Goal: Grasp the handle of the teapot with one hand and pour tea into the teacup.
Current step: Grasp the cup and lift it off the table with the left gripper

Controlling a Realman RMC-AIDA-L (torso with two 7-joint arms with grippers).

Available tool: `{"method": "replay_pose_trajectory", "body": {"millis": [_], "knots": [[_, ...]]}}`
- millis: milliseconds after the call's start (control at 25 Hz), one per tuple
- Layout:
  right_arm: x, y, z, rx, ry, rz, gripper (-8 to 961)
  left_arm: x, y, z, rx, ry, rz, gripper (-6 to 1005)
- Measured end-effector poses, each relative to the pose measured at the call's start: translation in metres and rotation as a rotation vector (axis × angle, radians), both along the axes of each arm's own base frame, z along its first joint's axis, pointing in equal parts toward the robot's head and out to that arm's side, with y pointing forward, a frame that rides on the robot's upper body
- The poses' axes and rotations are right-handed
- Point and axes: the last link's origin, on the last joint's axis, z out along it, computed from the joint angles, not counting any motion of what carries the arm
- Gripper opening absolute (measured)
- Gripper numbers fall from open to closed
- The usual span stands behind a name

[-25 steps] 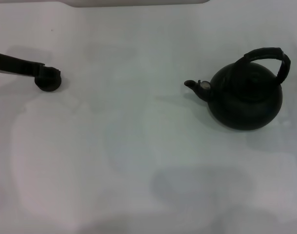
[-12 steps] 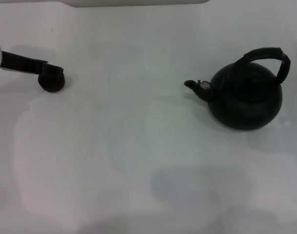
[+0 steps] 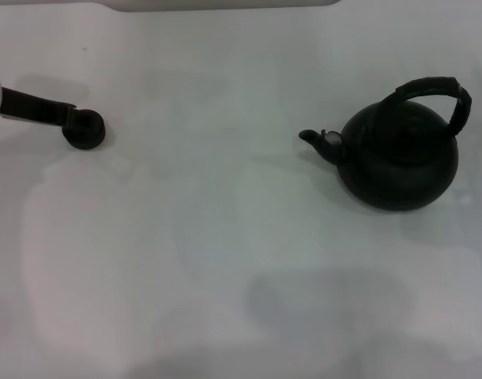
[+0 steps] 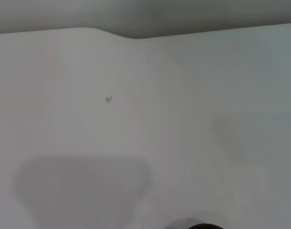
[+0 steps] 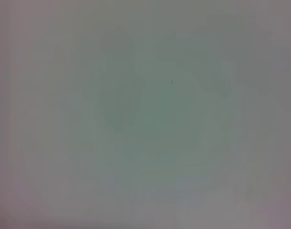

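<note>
**Q:** What lies at the left of the head view?

**A:** The left gripper enters from the left edge as a dark bar over the white table. Its tip meets the teacup, which sits on the table at far left. Whether this claw is open, closed or clamped on the cup cannot be told. A soft grey shadow lies on the surface just behind the bar.

**Q:** And the middle?

**A:** Bare white tabletop, matte, with faint uneven grey patches. A broader dim shadow falls on the near part. At the far side a paler raised strip bounds the surface.

**Q:** The right?

**A:** The teapot stands upright on the table, well apart from the teacup. Its spout points towards the cup's side. The handle arches over its top, leaning to the outer side, with nothing touching it. The right gripper is not in view.

**Q:** What do the wrist views add?

**A:** The left wrist view shows the same white surface with a small dark speck, a curved far edge and a grey band beyond it. The right wrist view shows only a plain grey-green surface.
</note>
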Motion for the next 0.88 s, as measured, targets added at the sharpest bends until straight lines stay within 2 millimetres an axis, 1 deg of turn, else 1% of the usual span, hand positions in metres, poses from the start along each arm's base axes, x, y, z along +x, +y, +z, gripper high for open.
{"method": "replay_pose_trajectory", "body": {"millis": [880], "knots": [[0.0008,-0.0011,0.0,0.0,0.0,-0.003,871,-0.0033,-0.0007,-0.0023,0.006,0.001,0.002,721]]}}
